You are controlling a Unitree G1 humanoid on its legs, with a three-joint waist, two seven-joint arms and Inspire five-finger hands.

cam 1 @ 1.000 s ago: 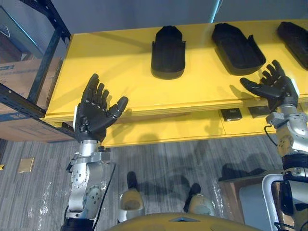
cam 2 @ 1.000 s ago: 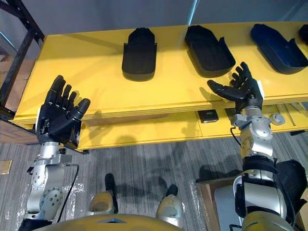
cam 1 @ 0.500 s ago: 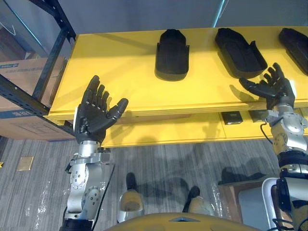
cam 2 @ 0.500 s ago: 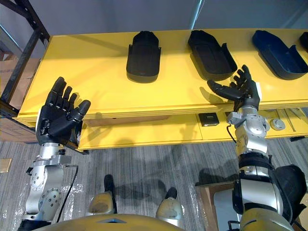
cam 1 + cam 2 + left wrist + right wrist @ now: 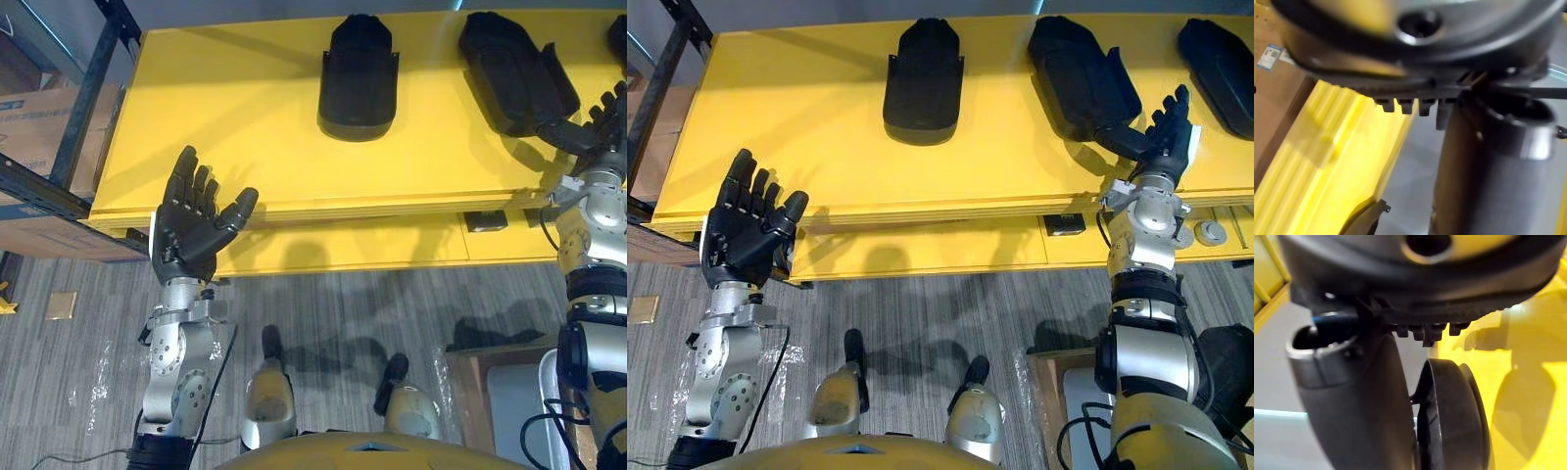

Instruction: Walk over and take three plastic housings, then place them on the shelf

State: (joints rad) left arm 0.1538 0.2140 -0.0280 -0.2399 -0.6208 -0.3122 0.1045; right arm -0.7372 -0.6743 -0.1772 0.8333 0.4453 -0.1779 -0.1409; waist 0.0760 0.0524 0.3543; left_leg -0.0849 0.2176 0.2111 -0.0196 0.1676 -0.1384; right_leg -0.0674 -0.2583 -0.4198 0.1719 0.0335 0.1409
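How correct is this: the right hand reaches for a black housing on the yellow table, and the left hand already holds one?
Wrong in one part: the left hand is open and empty, as the left eye view shows.

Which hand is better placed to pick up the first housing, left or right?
Right. The right hand is open with its thumb at the near end of the middle housing. The left hand is open at the table front edge, well apart from the left housing.

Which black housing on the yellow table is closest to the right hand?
The middle housing: the right hand is by its near end; the left housing and right housing lie farther.
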